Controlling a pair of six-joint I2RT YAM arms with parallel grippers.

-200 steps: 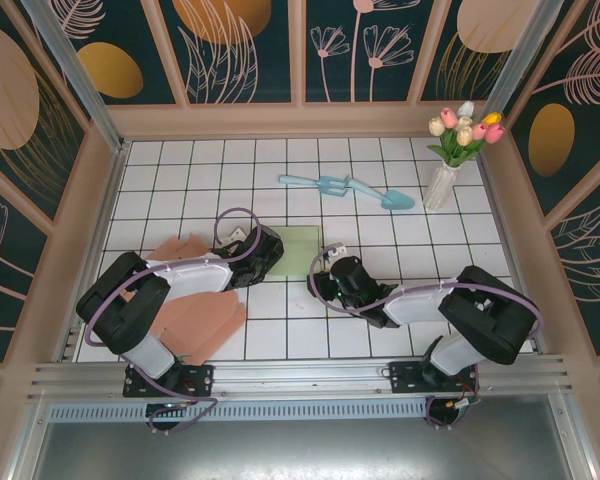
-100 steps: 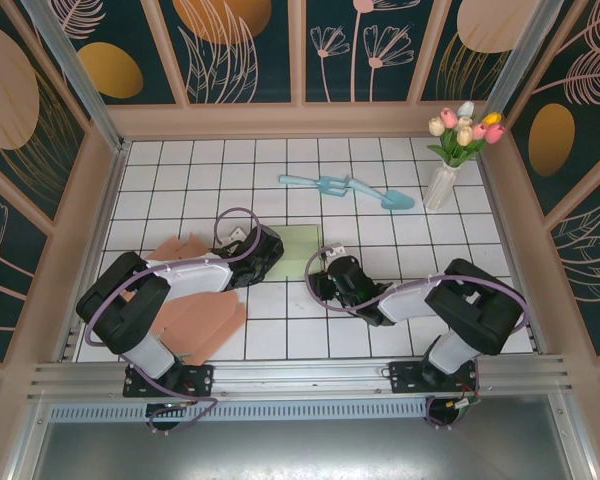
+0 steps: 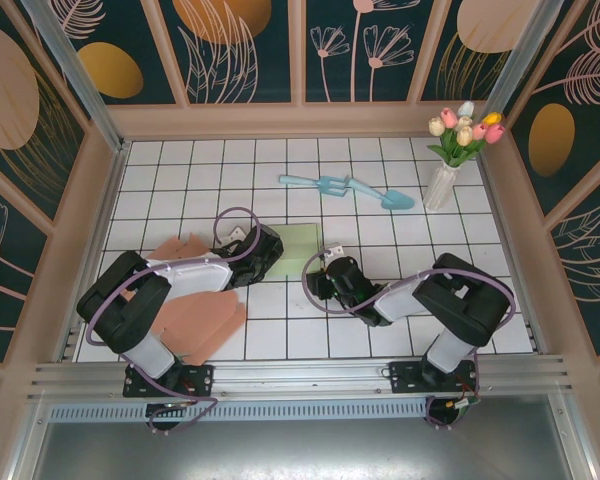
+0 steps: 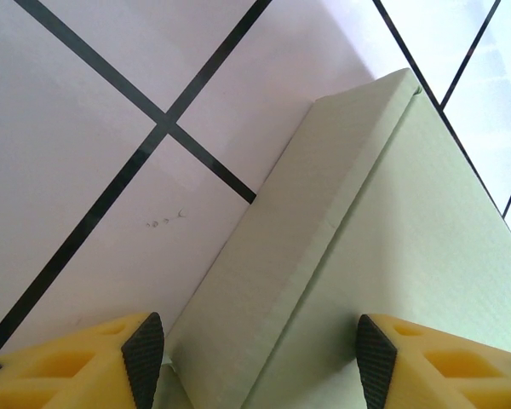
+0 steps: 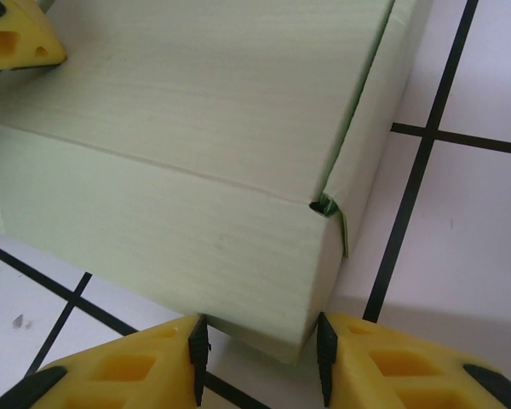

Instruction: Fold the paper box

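The pale green folded paper box (image 3: 298, 243) lies flat between the two grippers. The left gripper (image 4: 257, 358) stands wide open, one long edge of the box running between its fingers. The right gripper (image 5: 260, 351) has a box corner in its narrower gap; whether it pinches, I cannot tell. Under both is the white tiled table (image 3: 380, 180).

Black-and-white arms (image 3: 185, 270), purple cables (image 3: 235, 210), seemingly black-padded yellow jaws.

Box (image 4: 392, 221) fills gap of my left pincer (image 4: 257, 358); bare tile (image 4: 111, 170) left of it. Box corner blocks my right pincer (image 5: 260, 341); free tile to its right. Ahead past box: garden tools (image 3: 348, 188), vase (image 3: 440, 186) further right.
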